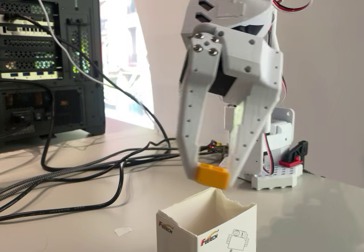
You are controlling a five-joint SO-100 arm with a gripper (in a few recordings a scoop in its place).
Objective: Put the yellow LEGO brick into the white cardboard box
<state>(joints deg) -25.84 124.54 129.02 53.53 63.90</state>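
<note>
In the fixed view my white gripper [211, 173] hangs down from the top centre, shut on the yellow LEGO brick [211, 175], which is pinched between its two fingertips. The brick hovers a little above the white cardboard box [206, 224], just over its open top and slightly right of its middle. The box stands at the bottom centre on the table, with a jagged rim, a red-black logo and a small line drawing on its front faces. Its inside is partly visible from this angle.
Several black cables [85, 175] run across the table's left half from a computer case [51, 58] at the back left. The white arm base [278, 161] stands behind the gripper at the right. A small white scrap [123, 230] lies left of the box.
</note>
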